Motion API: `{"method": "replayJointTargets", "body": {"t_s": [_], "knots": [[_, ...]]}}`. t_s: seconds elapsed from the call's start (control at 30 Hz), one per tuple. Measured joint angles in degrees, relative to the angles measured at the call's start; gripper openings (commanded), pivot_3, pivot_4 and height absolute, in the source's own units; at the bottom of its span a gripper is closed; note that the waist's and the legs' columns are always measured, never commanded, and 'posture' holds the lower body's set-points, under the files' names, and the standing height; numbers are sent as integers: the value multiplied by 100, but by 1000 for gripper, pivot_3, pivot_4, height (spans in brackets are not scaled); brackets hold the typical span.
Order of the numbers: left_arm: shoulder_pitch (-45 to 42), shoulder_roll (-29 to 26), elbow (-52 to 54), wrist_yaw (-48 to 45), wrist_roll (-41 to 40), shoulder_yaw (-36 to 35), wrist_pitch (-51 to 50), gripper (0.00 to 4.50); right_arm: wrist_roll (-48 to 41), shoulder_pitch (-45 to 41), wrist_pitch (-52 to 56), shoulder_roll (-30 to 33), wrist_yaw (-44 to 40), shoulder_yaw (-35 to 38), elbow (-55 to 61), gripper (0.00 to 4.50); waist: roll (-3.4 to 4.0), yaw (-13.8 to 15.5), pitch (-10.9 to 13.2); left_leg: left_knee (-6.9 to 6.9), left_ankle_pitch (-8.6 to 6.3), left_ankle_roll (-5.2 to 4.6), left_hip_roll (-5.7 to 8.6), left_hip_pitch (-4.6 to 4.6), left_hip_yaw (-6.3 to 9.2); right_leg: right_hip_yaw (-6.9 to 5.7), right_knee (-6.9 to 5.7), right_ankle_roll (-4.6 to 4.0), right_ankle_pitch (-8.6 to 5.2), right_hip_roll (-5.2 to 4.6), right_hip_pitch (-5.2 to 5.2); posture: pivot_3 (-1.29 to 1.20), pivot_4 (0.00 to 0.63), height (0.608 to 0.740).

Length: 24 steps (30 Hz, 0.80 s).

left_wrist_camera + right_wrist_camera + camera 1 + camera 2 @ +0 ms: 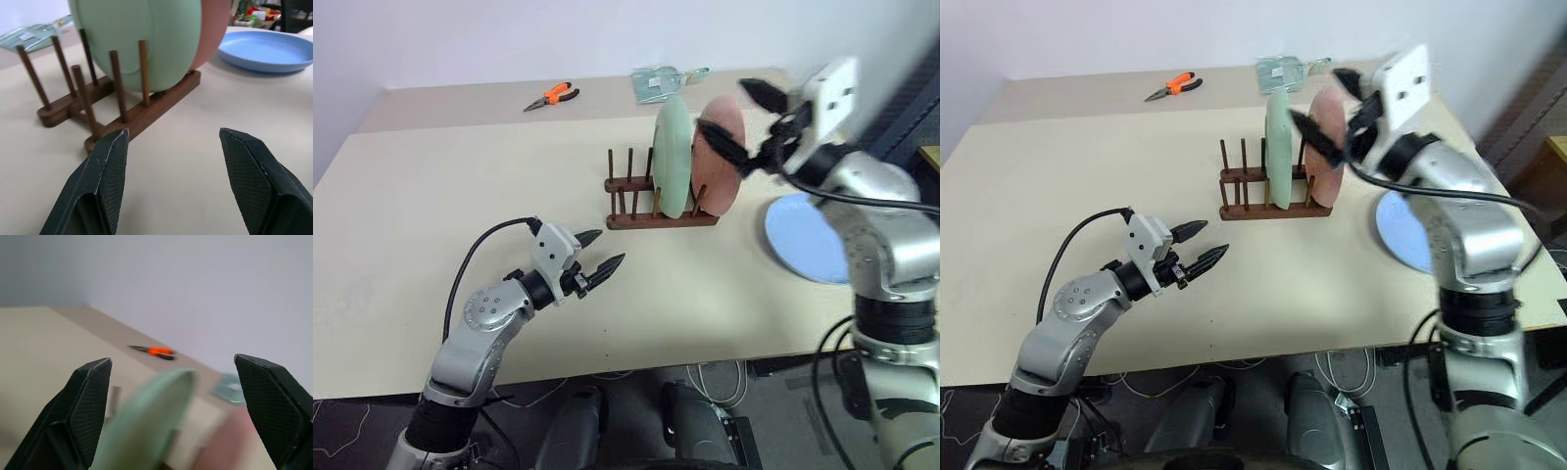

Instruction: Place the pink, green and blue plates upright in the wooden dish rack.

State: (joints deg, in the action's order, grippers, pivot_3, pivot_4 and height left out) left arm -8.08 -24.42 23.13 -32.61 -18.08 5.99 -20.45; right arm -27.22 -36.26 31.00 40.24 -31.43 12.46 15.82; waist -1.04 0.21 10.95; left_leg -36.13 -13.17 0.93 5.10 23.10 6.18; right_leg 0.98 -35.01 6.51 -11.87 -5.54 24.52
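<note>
1. Green plate and pink plate stand upright in wooden dish rack.
2. Blue plate lies flat on table, at 3 o'clock from rack.
3. Left gripper: spread, empty.
4. Right gripper: spread, empty, above pink plate.

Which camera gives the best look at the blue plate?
The left wrist view: the blue plate lies flat on the table, nearly whole, with nothing in front of it. In the left eye and right eye views the right arm covers part of it.
</note>
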Motion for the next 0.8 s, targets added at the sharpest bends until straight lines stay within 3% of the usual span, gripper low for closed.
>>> {"method": "replayJointTargets", "body": {"t_s": [0.1, 0.2, 0.27, 0.43, 0.53, 0.73, 0.77, 0.8], "knots": [[-149, 42, -181, -84, 15, 9, 119, 3028, 253, 1464, -4, 792, -315, 718, -35, 4300, -21, 137, -13, -2, -7, -11, 0, 3, 4, -14, 9, -3, -7, -4, -13, 0, 150, 739], [-242, 69, -426, -241, 44, 77, 202, 3028, 615, 2916, 26, 857, -503, 619, -101, 4300, 16, 131, -3, -4, -9, -17, 1, 5, -32, 16, 8, -2, -6, -8, 3, 0, 150, 739], [-345, 110, -537, -342, 67, 208, 234, 3028, 826, 3266, -19, 793, -466, 413, -85, 4300, 47, 36, -4, -11, -8, -19, 0, -1, -47, 31, 1, -4, -6, -9, 4, 0, 150, 739], [-517, 200, -691, -476, 106, 259, 345, 3028, 1506, 3469, -163, 531, -29, -173, -144, 4300, 46, -67, -5, -8, -9, -18, -10, -28, -56, 30, -5, 2, -11, -4, -12, 0, 150, 739], [-551, 210, -749, -496, 133, 264, 350, 3028, 1885, 3325, -307, 256, 299, -514, -526, 3547, 45, -81, -5, -9, -9, -18, -7, -27, -61, 34, -3, -6, -5, -6, -12, 0, 150, 739], [-532, 214, -737, -510, 135, 275, 352, 3028, 2148, 2998, -413, 131, 458, -628, -1042, 389, 40, -61, -6, -11, -9, -19, -6, -26, -61, 34, -3, -3, -4, -6, -14, 0, 150, 739], [-500, 205, -725, -506, 137, 270, 352, 3028, 2169, 2959, -462, 125, 472, -646, -1066, 31, 40, -63, -6, -11, -9, -20, -6, -26, -61, 34, -3, -3, -4, -6, -14, 0, 150, 739], [-464, 189, -723, -499, 140, 261, 351, 3028, 2208, 2875, -505, 126, 496, -645, -1065, 31, 39, -70, -6, -11, -9, -20, -6, -28, -61, 34, -3, -4, -4, -6, -15, 0, 150, 739]]}}
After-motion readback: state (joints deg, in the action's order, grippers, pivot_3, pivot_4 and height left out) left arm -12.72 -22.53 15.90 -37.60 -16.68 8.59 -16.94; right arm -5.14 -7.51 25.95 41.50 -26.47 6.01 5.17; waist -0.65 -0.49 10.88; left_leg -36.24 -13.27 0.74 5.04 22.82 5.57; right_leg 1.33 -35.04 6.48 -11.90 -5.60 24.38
